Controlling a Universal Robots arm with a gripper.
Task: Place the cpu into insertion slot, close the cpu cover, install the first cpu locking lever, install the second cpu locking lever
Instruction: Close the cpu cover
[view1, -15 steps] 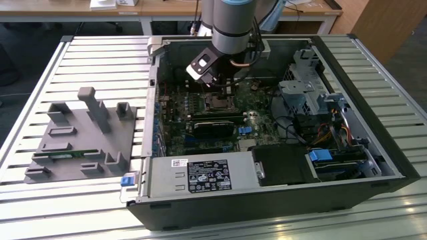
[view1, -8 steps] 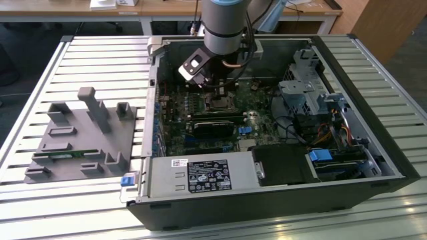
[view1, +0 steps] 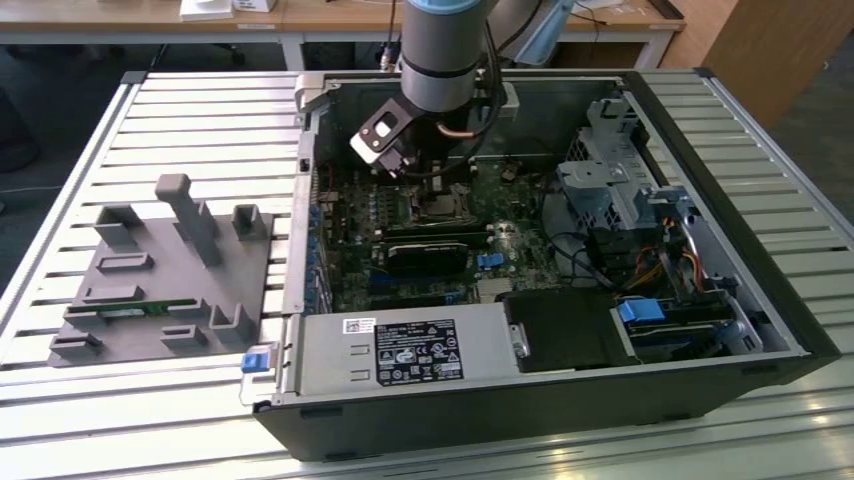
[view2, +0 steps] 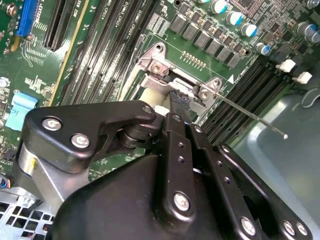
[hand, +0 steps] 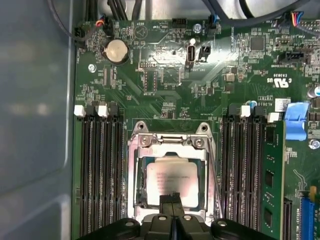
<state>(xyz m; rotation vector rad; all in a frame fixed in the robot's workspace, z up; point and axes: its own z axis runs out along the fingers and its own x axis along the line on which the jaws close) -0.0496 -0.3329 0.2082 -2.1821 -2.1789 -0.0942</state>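
right below your gripper (hand: 171, 199), whose fingers (view2: 179, 107) are pressed together with nothing between them, you'll see the cpu (hand: 172, 176) lying flat in the window of the cover (hand: 167, 141), which sits down around it, while a thin lever (view2: 252, 116) juts out sideways past the fingertips.

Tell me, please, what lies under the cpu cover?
Through the window of the cpu cover the cpu shows. The hand hides one edge of it; the insertion slot beneath is covered.
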